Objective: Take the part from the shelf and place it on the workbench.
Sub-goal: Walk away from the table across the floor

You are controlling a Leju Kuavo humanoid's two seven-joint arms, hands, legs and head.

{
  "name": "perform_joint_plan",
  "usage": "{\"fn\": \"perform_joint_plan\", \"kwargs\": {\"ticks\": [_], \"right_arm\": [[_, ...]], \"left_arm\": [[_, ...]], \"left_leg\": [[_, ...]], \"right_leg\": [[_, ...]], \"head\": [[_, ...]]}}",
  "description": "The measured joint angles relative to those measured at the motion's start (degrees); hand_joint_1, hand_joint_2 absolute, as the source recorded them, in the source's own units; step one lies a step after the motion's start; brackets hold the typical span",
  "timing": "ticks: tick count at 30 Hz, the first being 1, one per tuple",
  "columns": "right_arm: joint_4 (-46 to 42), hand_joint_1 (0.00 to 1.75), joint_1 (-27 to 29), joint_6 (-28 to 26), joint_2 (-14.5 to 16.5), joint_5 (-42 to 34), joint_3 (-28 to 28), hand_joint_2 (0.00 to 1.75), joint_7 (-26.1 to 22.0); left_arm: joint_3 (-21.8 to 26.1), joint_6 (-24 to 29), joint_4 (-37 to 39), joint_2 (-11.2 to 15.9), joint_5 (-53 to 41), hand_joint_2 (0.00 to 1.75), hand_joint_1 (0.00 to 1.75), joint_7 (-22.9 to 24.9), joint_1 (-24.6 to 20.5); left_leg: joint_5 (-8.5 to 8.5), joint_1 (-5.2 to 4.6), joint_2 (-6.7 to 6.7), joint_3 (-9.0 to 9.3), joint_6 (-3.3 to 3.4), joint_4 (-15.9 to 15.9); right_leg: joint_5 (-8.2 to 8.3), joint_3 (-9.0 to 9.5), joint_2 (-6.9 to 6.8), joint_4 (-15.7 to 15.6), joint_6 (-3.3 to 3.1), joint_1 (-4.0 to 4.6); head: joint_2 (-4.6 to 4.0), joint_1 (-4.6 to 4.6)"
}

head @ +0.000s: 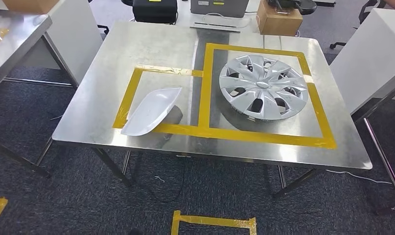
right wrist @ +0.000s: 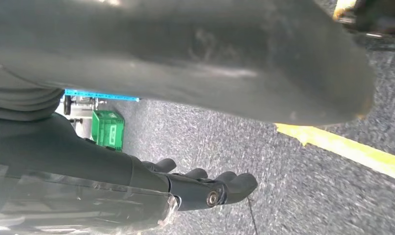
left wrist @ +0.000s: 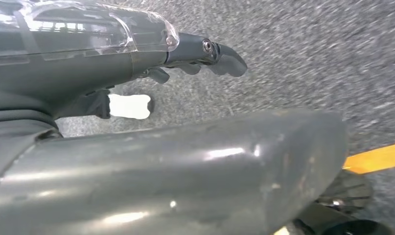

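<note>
From the head, a white shell [head: 151,110] and a hubcap [head: 263,87] lie on the workbench [head: 102,103] (inside yellow tape). The wrist cameras show the left hand [left wrist: 205,56] and right hand [right wrist: 205,183] over carpet, both empty, fingers loosely extended.

1. The brown cardboard box [head: 29,5] on the neighbouring steel table is cut off by the head view's top edge.
2. The yellow floor-tape outline [head: 212,223] runs off the bottom edge.
3. Grey carpet [left wrist: 308,44] in the left wrist view is motion-blurred.

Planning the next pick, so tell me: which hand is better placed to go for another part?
Neither has a clear edge. The left hand and right hand both hang empty over the carpet, while the hubcap and white cover already lie on the workbench.
</note>
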Motion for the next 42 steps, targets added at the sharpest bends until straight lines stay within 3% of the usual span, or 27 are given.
{"fn": "perform_joint_plan", "kwargs": {"ticks": [2, 4, 6, 7, 9, 10, 13, 14, 15, 16, 18, 19, 20, 22, 24, 25, 26, 28, 29, 30, 32, 34, 36, 37, 39, 40, 42], "right_arm": [[0.0, 0.0, -0.1, -0.1, 0.0, 0.2, 0.0, 0.0, -0.3], [0.0, 0.0, -0.4, -0.2, -0.3, 0.3, 0.0, 0.0, -0.5], [0.0, 0.0, -0.7, -0.3, -0.6, 0.3, -0.1, 0.0, -0.5], [-0.1, 0.0, -0.8, -0.3, -0.7, 0.3, -0.1, 0.0, -0.5], [-0.1, 0.0, -0.8, -0.3, -0.8, 0.3, -0.1, 0.0, -0.5], [-0.1, 0.0, -0.8, -0.3, -0.8, 0.3, -0.1, 0.0, -0.5], [0.0, 0.0, -0.7, -0.3, -0.8, 0.3, -0.2, 0.0, -0.5], [0.0, 0.0, -0.6, -0.3, -0.7, 0.3, -0.3, 0.0, -0.5], [0.0, 0.0, -0.6, -0.3, -0.7, 0.3, -0.3, 0.0, -0.5], [0.0, 0.0, -0.6, -0.3, -0.7, 0.3, -0.4, 0.0, -0.5], [0.0, 0.0, -0.7, -0.3, -0.7, 0.3, -0.5, 0.0, -0.5], [0.0, 0.0, -0.7, -0.3, -0.7, 0.3, -0.5, 0.0, -0.5], [0.0, 0.0, -0.7, -0.4, -0.7, 0.3, -0.6, 0.0, -0.5], [0.0, 0.0, -0.8, -0.4, -0.7, 0.3, -0.8, 0.0, -0.5], [0.0, 0.0, -0.6, -0.5, -0.6, 0.4, -1.0, 0.0, -0.5], [0.0, 0.0, -0.4, -0.5, -0.5, 0.4, -1.0, 0.0, -0.6], [0.0, 0.0, -0.2, -0.5, -0.5, 0.5, -1.0, 0.0, -0.6], [0.1, 0.0, -0.1, -0.5, -0.4, 0.6, -1.1, 0.0, -0.7], [0.1, 0.0, -0.2, -0.6, -0.4, 0.7, -1.1, 0.0, -0.7], [0.1, 0.0, -0.3, -0.6, -0.3, 0.7, -1.2, 0.0, -0.7], [0.1, 0.0, -0.4, -0.6, -0.3, 0.7, -1.3, 0.0, -0.7], [0.0, 0.0, -0.5, -0.7, -0.3, 0.8, -1.5, 0.0, -0.6], [0.0, 0.0, -0.7, -0.7, -0.3, 1.0, -1.5, 0.0, -0.6], [0.0, 0.0, -0.8, -0.8, -0.4, 1.1, -1.5, 0.0, -0.6], [0.0, 0.0, -0.7, -0.9, -0.3, 1.2, -1.5, 0.0, -0.6], [0.0, 0.0, -0.7, -1.0, -0.3, 1.2, -1.6, 0.0, -0.6], [0.0, 0.0, -0.6, -1.0, -0.2, 1.3, -1.8, 0.0, -0.6]], "left_arm": [[-0.3, 0.2, 0.1, 0.0, 0.3, 0.0, 0.0, -0.2, 0.0], [-0.4, 0.3, 0.1, -0.2, 0.4, 0.0, 0.0, -0.3, -0.1], [-0.4, 0.3, 0.1, -0.5, 0.5, 0.0, 0.0, -0.4, -0.1], [-0.4, 0.3, 0.1, -0.6, 0.5, 0.0, 0.0, -0.4, -0.1], [-0.4, 0.3, 0.1, -0.6, 0.6, 0.0, 0.0, -0.3, -0.1], [-0.4, 0.3, 0.2, -0.6, 0.6, 0.0, 0.0, -0.3, 0.0], [-0.4, 0.3, 0.2, -0.5, 0.6, 0.0, 0.0, -0.3, 0.0], [-0.4, 0.3, 0.2, -0.5, 0.6, 0.0, 0.0, -0.3, 0.0], [-0.4, 0.3, 0.2, -0.4, 0.6, 0.0, 0.0, -0.3, 0.0], [-0.4, 0.3, 0.2, -0.4, 0.7, 0.0, 0.0, -0.2, 0.0], [-0.4, 0.3, 0.2, -0.4, 0.8, 0.0, 0.0, -0.2, -0.1], [-0.5, 0.2, 0.2, -0.4, 0.8, 0.0, 0.0, -0.1, -0.2], [-0.5, 0.2, 0.2, -0.5, 0.9, 0.0, 0.0, -0.1, -0.3], [-0.5, 0.2, 0.2, -0.4, 1.0, 0.0, 0.0, 0.0, -0.4], [-0.6, 0.2, 0.2, -0.3, 1.1, 0.0, 0.0, 0.2, -0.4], [-0.7, 0.2, 0.3, -0.3, 1.2, 0.0, 0.0, 0.2, -0.3], [-0.8, 0.2, 0.3, -0.3, 1.3, 0.0, 0.0, 0.3, -0.3], [-0.8, 0.2, 0.3, -0.3, 1.4, 0.0, 0.0, 0.3, -0.3], [-0.8, 0.2, 0.4, -0.2, 1.5, 0.0, 0.0, 0.3, -0.3], [-0.8, 0.2, 0.4, -0.2, 1.6, 0.0, 0.0, 0.3, -0.3], [-0.8, 0.1, 0.4, -0.1, 1.7, 0.0, 0.0, 0.4, -0.3], [-0.9, 0.1, 0.4, -0.1, 1.8, 0.0, 0.0, 0.3, -0.3], [-1.1, 0.2, 0.4, -0.2, 2.0, 0.0, 0.0, 0.1, -0.3], [-1.3, 0.2, 0.4, -0.3, 2.1, 0.0, 0.0, 0.0, -0.3], [-1.5, 0.2, 0.5, -0.3, 2.2, 0.0, 0.0, -0.1, -0.3], [-1.7, 0.2, 0.5, -0.2, 2.2, 0.0, 0.0, -0.1, -0.3], [-1.8, 0.2, 0.5, -0.1, 2.3, 0.0, 0.0, -0.1, -0.2]], "left_leg": [[1.17, -0.64, 0.11, -1.41, 0.17, 0.0], [2.19, -1.08, 0.19, -2.29, 0.2, 0.0], [3.25, -1.17, 0.33, -2.84, -0.1, -0.1], [3.83, -1.17, 0.4, -3.03, -0.38, -0.2], [4.33, -1.05, 0.41, -3.48, -0.98, -0.3], [3.12, -1.03, 0.31, -3.87, -1.29, 0.4], [-5.12, -0.49, 0.05, -5.75, -2.34, 7.8], [-6.75, -0.23, 0.05, -6.12, -2.69, 11.0], [-6.81, 0.02, 0.07, -6.04, -3.01, 13.3], [-5.52, 0.25, 0.1, -5.33, -3.33, 14.3], [-2.2, 0.77, 0.16, -1.35, -4.0, 11.3], [-2.05, 0.94, 0.16, 1.52, -4.38, 7.8], [-2.92, 1.05, 0.11, 4.02, -4.29, 4.3], [-4.97, 0.86, -0.08, 6.37, -3.3, 0.1], [-4.55, 0.69, -0.09, 5.73, -1.73, -0.4], [-3.91, 0.64, -0.05, 5.14, -1.17, -0.5], [-3.19, 0.64, -0.03, 4.38, -0.7, -0.5], [-1.75, 0.44, -0.05, 2.69, -0.18, -0.5], [-1.04, 0.29, -0.05, 1.8, -0.05, -0.4], [-0.34, 0.12, -0.02, 0.91, 0.01, -0.4], [0.92, -0.29, 0.03, -0.77, 0.09, -0.4], [2.0, -0.68, 0.11, -2.0, 0.08, -0.4], [2.97, -0.87, 0.3, -2.67, -0.2, -0.4], [3.46, -0.8, 0.47, -2.87, -0.48, -0.5], [4.23, -0.65, 0.67, -3.17, -1.07, -0.7], [3.82, -0.56, 0.56, -3.43, -1.41, -0.4], [0.38, -0.38, 0.16, -4.77, -2.03, 2.9]], "right_leg": [[2.78, 3.48, 0.02, -2.1, -1.22, 0.74], [4.92, 9.15, 0.0, -9.9, -3.16, 1.87], [4.68, 12.86, -0.09, -16.2, -4.29, 2.66], [4.54, 13.37, -0.14, -17.6, -4.46, 2.82], [5.67, 12.96, -0.31, -18.8, -4.35, 2.72], [6.53, 12.51, -0.42, -19.3, -4.38, 2.55], [8.88, 10.04, -0.69, -19.6, -4.27, 2.19], [9.5, 9.03, -0.77, -19.3, -4.12, 2.17], [10.1, 7.95, -0.87, -19.0, -3.97, 2.1], [10.66, 6.77, -0.96, -18.5, -3.74, 1.98], [11.52, 4.36, -1.05, -17.1, -3.08, 1.57], [11.78, 3.29, -1.02, -16.3, -2.73, 1.45], [12.02, 2.48, -0.97, -15.5, -2.37, 1.42], [12.75, 1.58, -0.86, -14.6, -1.7, 1.43], [13.17, 1.08, -0.75, -14.6, -1.04, 1.21], [12.07, 0.77, -0.69, -14.1, -0.73, 1.08], [9.81, 0.33, -0.64, -12.6, -0.42, 1.0], [3.53, -0.46, -0.59, -6.8, -0.02, 0.93], [1.34, -0.64, -0.57, -3.4, 0.0, 0.93], [0.53, -0.39, -0.56, -0.9, -0.1, 0.95], [2.76, 2.12, -0.51, -0.8, -0.77, 1.15], [5.57, 7.47, -0.47, -7.4, -2.35, 1.81], [5.24, 12.51, -0.59, -15.5, -3.86, 2.48], [4.63, 13.73, -0.65, -17.9, -4.24, 2.73], [5.11, 14.02, -0.69, -19.7, -4.2, 2.76], [5.81, 13.83, -0.71, -20.1, -4.22, 2.65], [7.09, 13.22, -0.82, -20.8, -4.25, 2.31]], "head": [[0.0, 0.1], [0.0, 0.13], [0.0, 0.02], [0.0, 0.03], [0.0, 0.04], [0.0, -0.01], [0.0, -0.4], [0.0, -0.49], [0.0, -0.53], [0.0, -0.56], [0.0, -0.66], [0.0, -0.82], [0.0, -0.93], [0.0, -0.98], [0.0, -0.75], [0.0, -0.59], [0.0, -0.45], [0.0, -0.1], [0.0, -0.01], [0.0, 0.07], [0.0, 0.14], [0.0, 0.13], [0.0, 0.06], [0.0, 0.02], [0.0, 0.08], [0.0, 0.08], [0.0, -0.12]]}}
